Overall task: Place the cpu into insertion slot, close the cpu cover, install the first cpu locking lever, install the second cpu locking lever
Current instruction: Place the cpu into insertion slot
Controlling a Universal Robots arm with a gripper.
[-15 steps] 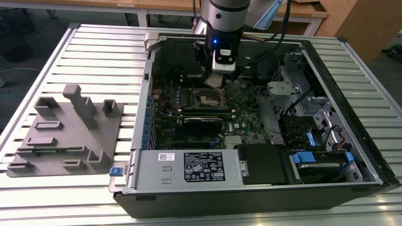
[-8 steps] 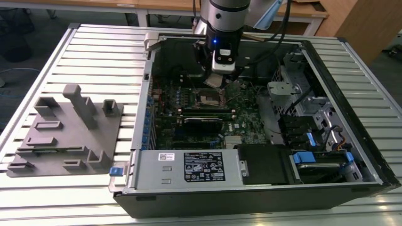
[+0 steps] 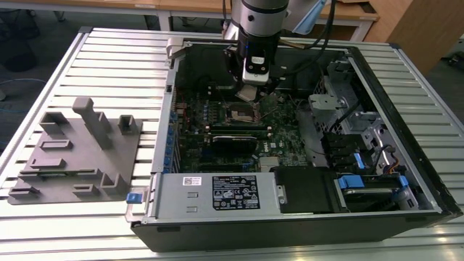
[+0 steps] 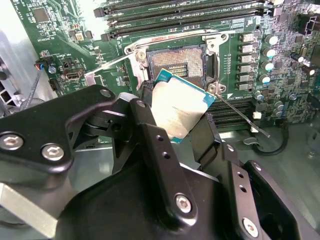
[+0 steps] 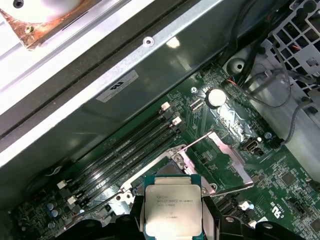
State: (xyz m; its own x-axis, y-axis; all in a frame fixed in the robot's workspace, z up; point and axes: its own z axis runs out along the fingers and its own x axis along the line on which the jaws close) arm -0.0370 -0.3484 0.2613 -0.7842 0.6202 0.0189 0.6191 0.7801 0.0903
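the cpu [image 4: 177, 107], a small flat square chip with a dull silver-grey metal top, is clenched by its opposite edges in the black gripper [image 4: 176, 129], tilted, above the square dark silver-rimmed insertion slot [image 4: 175, 62], seemingly clear of it. seating well calls for levelling it and matching corners, without force.

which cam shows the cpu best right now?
First wrist view: the cpu faces the camera nearly square-on, its metal top plain, clamped at both edges by the gripper. The second wrist view shows it tilted, its lower part hidden behind the gripper. The exterior view shows it as a small pale plate under the gripper.
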